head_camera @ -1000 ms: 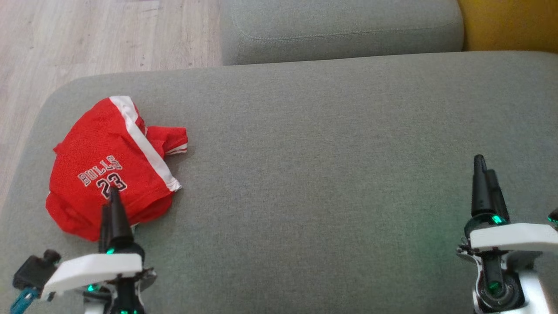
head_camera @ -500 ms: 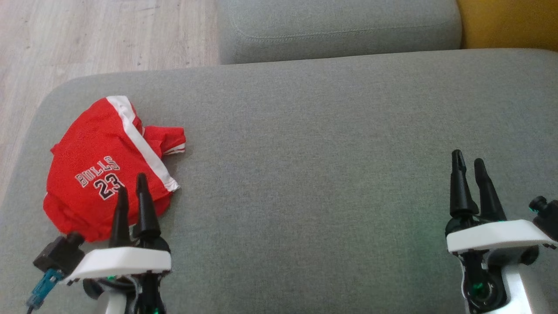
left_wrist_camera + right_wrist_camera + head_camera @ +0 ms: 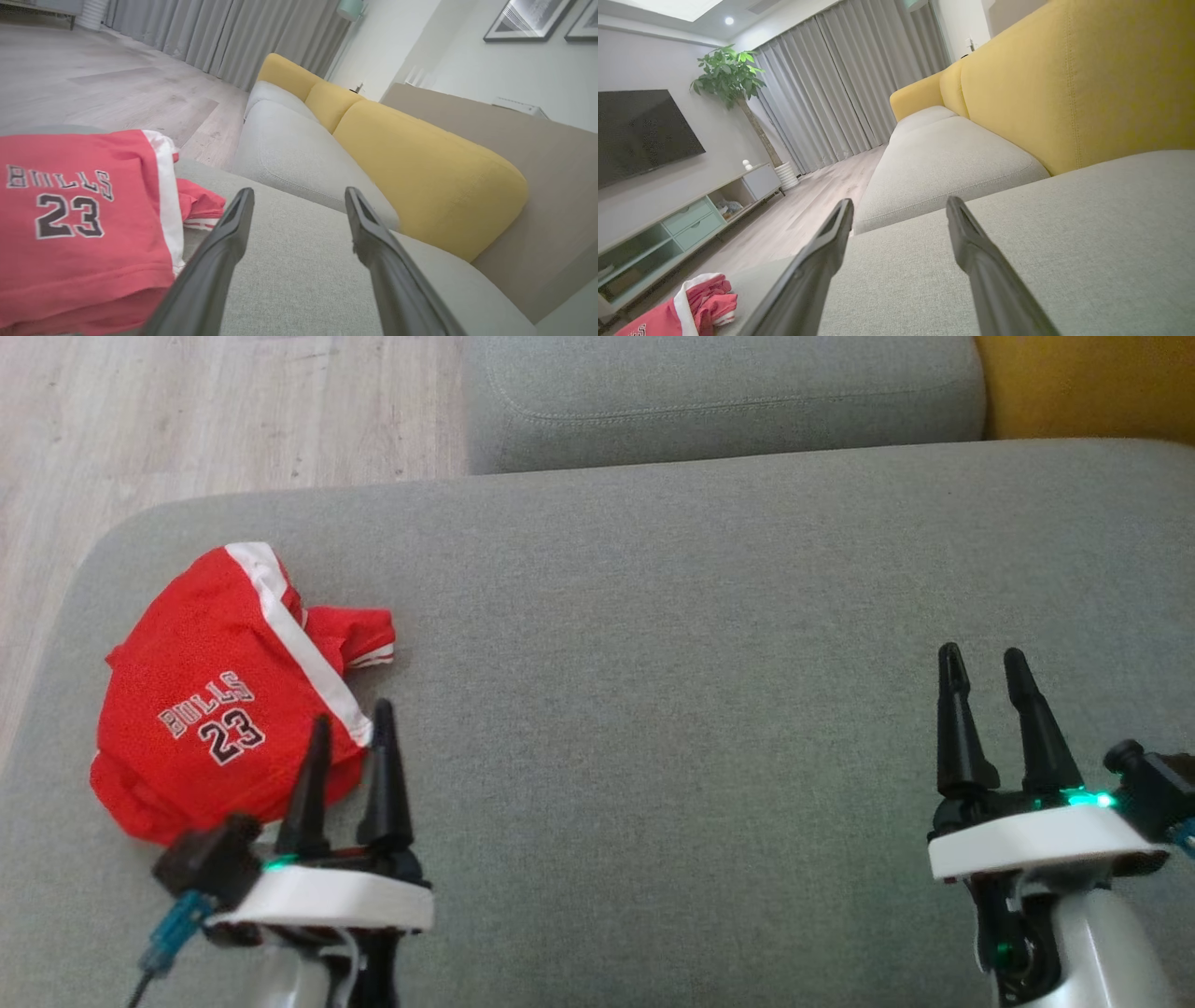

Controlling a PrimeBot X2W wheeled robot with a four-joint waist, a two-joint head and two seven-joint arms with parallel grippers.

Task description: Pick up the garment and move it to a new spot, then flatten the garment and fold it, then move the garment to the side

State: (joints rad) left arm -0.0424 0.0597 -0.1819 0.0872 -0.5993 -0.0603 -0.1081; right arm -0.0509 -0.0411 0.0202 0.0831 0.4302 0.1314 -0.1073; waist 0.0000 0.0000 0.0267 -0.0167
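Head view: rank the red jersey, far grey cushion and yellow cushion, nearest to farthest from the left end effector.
1. Red jersey, just left of the left end effector.
2. Far grey cushion, ahead at top centre.
3. Yellow cushion, top right corner.

- Garment [image 3: 215, 700] — near hem hidden behind the left gripper [image 3: 351, 712] in the head view.
- Left wrist view's left edge crops it; right wrist view's bottom edge too.

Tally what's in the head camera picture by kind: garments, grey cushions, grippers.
Garments: 1, the red garment
Grey cushions: 2, near cushion, far cushion
Grippers: 2, left gripper, right gripper, fingers apart
Total: 5
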